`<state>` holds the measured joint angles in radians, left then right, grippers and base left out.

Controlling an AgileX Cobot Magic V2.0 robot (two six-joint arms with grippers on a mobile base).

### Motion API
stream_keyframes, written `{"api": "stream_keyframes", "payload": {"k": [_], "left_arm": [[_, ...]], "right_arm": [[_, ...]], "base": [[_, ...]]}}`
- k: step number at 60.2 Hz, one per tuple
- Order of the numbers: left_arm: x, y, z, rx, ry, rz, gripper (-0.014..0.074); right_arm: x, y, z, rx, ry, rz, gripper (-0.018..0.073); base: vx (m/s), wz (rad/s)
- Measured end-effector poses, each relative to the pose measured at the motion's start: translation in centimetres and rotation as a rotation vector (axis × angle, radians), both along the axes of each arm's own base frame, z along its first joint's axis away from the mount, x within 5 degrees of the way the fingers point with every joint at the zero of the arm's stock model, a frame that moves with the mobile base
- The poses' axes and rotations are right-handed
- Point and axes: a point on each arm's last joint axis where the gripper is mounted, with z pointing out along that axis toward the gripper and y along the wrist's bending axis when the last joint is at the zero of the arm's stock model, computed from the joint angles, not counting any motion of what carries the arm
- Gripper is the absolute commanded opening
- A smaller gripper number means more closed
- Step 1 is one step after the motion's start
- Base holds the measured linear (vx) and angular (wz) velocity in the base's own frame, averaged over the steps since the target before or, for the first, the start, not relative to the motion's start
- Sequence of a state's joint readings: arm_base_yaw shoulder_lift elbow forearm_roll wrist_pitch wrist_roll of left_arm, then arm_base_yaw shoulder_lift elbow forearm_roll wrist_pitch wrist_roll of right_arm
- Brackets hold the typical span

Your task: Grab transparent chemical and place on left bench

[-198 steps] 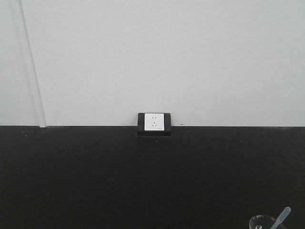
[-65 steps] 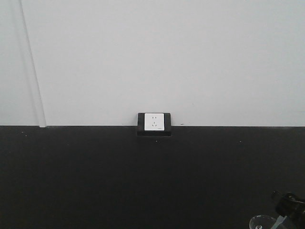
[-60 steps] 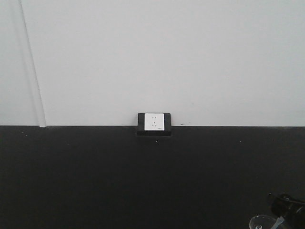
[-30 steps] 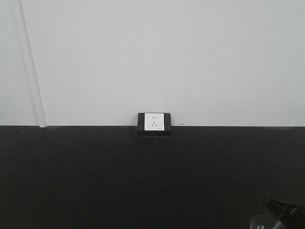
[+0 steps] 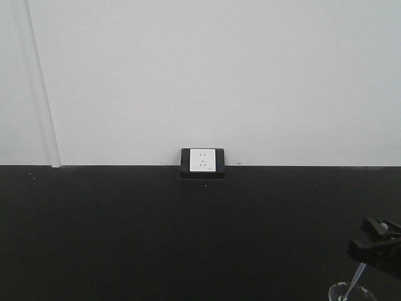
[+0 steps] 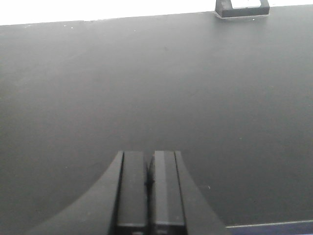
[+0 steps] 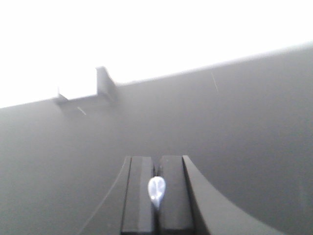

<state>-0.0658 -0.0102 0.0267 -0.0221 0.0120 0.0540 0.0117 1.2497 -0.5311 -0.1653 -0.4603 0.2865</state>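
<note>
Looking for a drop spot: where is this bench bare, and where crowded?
Bare: the whole black bench left of the beaker, back to the wall socket. Crowded only bottom right, where the right end effector holds the beaker's dropper.

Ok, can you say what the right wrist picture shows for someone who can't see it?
The right end effector is shut on the whitish bulb of a dropper. Beyond lies a black bench with a socket box at its far edge.
</note>
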Motion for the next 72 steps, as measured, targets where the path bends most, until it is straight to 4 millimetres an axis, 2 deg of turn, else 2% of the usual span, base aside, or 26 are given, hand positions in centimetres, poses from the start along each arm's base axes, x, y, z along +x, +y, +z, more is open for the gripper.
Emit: {"api": "stream_keyframes", "payload": {"k": [5,15,22,37,48,72], "left_arm": [[0.0,0.0,0.0,0.000,0.000,0.000,-0.0003],[0.0,0.0,0.0,0.000,0.000,0.000,-0.0003],[0.0,0.0,0.0,0.000,0.000,0.000,-0.0003],[0.0,0.0,0.0,0.000,0.000,0.000,-0.0003],[0.0,0.0,0.0,0.000,0.000,0.000,-0.0003],[0.0,0.0,0.0,0.000,0.000,0.000,-0.0003]], "right_arm": [[-1.7,0.2,2.0,-0.101,-0.040,0.043,-0.0004],[-5.8,0.0,4.6,-0.231,-0.067,0.041,-0.0002],[-9.0,-0.3,4.8,-0.233,-0.083,0.009,-0.0001],[-14.8,-0.6,1.6,-0.210,-0.145,-0.022,-0.0001],[-16.4,-0.7,0.5,-0.208,-0.177,-0.038,0.0000],[-16.6,-0.9,0.2,-0.210,-0.153,-0.051,0.0000]], "base": [[0.00,0.00],[0.00,0.00],[0.00,0.00],[0.00,0.00],[0.00,0.00],[0.00,0.00]]}}
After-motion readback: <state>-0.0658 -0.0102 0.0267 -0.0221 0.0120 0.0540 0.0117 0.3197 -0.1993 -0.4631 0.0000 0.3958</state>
